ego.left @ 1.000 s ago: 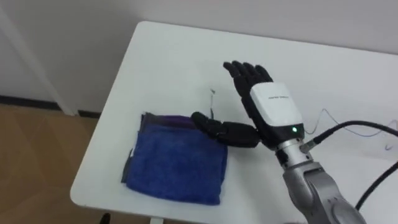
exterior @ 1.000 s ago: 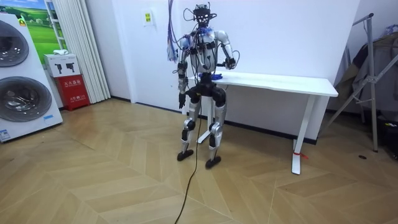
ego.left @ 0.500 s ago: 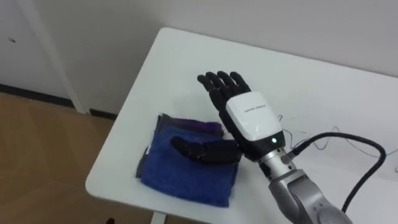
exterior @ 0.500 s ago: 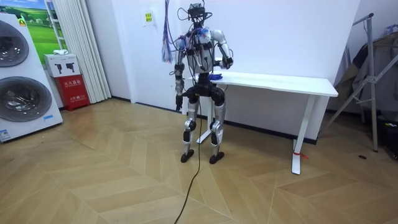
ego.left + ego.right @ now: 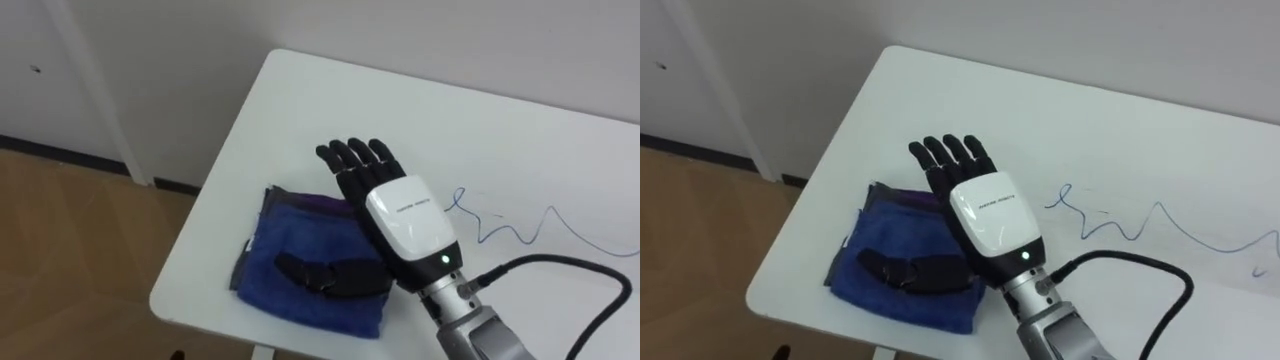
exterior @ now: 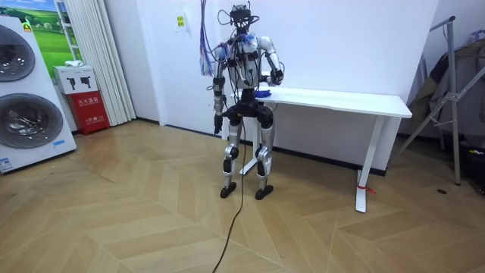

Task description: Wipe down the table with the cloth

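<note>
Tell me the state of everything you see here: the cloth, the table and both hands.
Cloth: folded, flat at the table's near left corner.
Table: blue pen scribbles on it, not yet wiped.
Right hand: open, fingers straight, thumb over the cloth.
Left hand: down by the robot's side.

Fuzzy blue cloth [image 5: 310, 265] on smooth white table [image 5: 520, 140].

Bright, even light, probably overhead; shadows soft.
</note>
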Tool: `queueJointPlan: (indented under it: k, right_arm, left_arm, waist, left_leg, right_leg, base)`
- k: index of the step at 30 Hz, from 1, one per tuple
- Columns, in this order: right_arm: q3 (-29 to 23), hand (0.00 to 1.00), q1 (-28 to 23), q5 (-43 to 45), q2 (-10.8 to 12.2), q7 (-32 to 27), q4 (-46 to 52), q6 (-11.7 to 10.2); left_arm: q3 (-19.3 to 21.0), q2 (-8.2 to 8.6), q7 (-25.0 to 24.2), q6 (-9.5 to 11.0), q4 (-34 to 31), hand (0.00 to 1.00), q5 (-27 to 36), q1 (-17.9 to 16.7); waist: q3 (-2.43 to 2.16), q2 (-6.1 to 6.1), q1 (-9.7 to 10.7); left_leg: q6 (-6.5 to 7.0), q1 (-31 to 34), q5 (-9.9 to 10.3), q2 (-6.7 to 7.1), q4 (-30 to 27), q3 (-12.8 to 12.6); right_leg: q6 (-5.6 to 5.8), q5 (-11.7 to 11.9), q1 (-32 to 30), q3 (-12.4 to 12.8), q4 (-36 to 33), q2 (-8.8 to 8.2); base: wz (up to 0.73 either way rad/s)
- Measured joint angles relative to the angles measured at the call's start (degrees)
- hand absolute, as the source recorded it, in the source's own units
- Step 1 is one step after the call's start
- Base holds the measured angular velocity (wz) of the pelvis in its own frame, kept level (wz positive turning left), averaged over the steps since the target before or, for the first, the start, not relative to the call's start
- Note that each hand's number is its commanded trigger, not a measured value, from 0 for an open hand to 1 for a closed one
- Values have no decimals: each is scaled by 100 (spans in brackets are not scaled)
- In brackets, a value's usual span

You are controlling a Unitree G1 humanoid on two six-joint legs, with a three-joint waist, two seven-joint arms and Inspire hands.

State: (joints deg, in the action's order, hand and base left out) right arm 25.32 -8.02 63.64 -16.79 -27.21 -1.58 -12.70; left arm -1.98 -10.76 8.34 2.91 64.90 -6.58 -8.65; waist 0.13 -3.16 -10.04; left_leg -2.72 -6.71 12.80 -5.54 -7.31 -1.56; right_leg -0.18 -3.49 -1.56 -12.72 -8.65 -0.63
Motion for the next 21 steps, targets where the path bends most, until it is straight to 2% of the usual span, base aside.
queueJointPlan:
  k: [4, 10, 21]
  right_arm:
    - [149, 0, -9, 64, -99, -14, 6, -100]
    - [486, 0, -41, 65, -146, 25, -34, -105]
    - [500, 0, -217, 76, -143, 733, -334, -29]
  left_arm:
    - [0, -21, -33, 1, 35, 0, -61, 37]
    - [-94, -56, -50, 1, 36, 0, -60, 50]
    - [-102, -68, -13, -9, 31, 0, -81, 48]
  waist:
    - [-4, -6, -29]
    - [-2, -3, -88]
    - [-7, 27, -94]
  left_leg:
    - [24, 1, 15, 12, -2, 0]
    - [32, 24, 20, 17, 2, 1]
    - [34, 8, 22, 21, 46, 8]
  right_leg:
    - [21, -13, -10, -6, 1, -9]
    - [32, -20, -35, -15, 1, -16]
    - [34, -21, -13, -29, 0, -21]
  base:
    - [0]
    - [0]
    - [0]
